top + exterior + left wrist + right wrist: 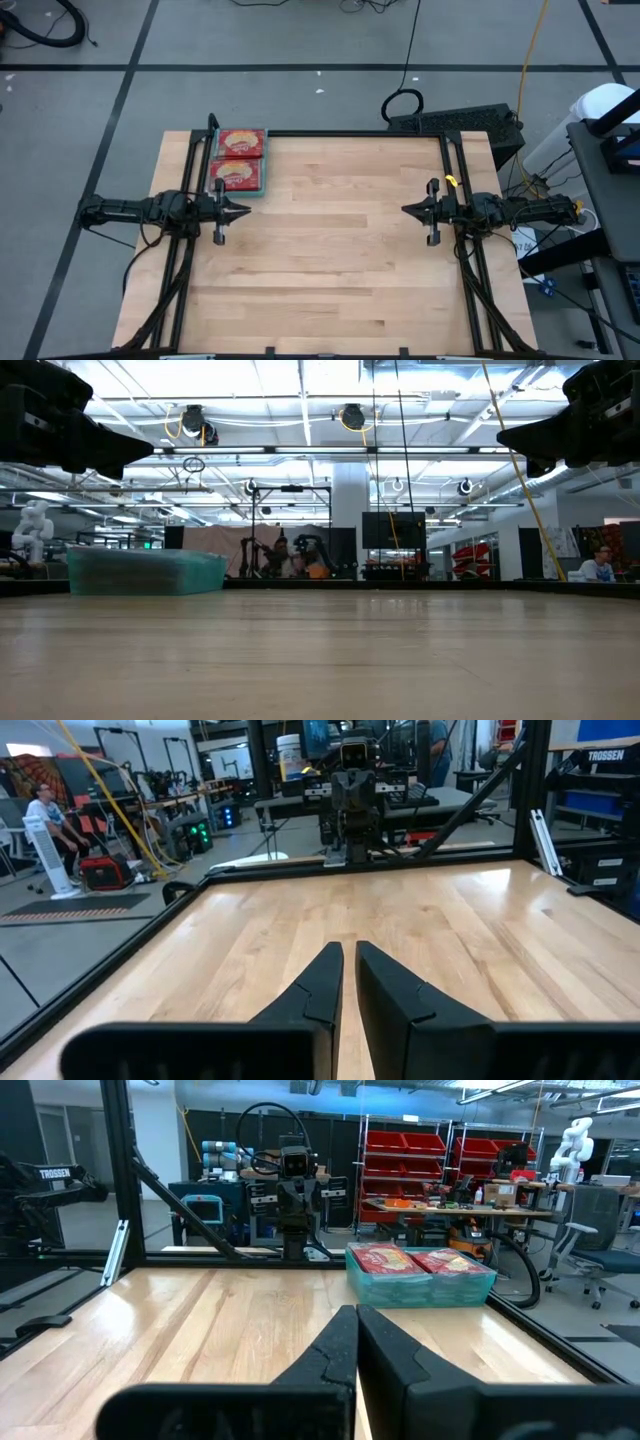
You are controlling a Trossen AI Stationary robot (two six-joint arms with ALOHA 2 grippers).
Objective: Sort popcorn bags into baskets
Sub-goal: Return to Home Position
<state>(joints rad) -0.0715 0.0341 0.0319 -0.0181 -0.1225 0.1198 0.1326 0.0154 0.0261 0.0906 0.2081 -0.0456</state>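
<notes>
A teal basket [238, 160] stands on the table's far left corner; it also shows in the low view [145, 572] and the right wrist view [420, 1288]. Red popcorn bags with yellow ovals lie flat in it, one at the far end [241, 142] and one at the near end [236, 176], their tops level with the rim [385, 1260]. My left gripper [245, 211] hovers just near of the basket at the table's left edge, pointing level toward the middle, shut with only a thin slit [349, 955]. My right gripper [405, 210] hovers at the right edge, facing it, shut [355, 1312]. Neither holds anything.
Bare wooden tabletop [330, 250] stretches between the two arms. A black frame rail [350, 133] runs along the far edge, with rails down both sides. Beyond the table, a person [50, 820] sits in the room, and red shelving [420, 1150] stands behind the basket.
</notes>
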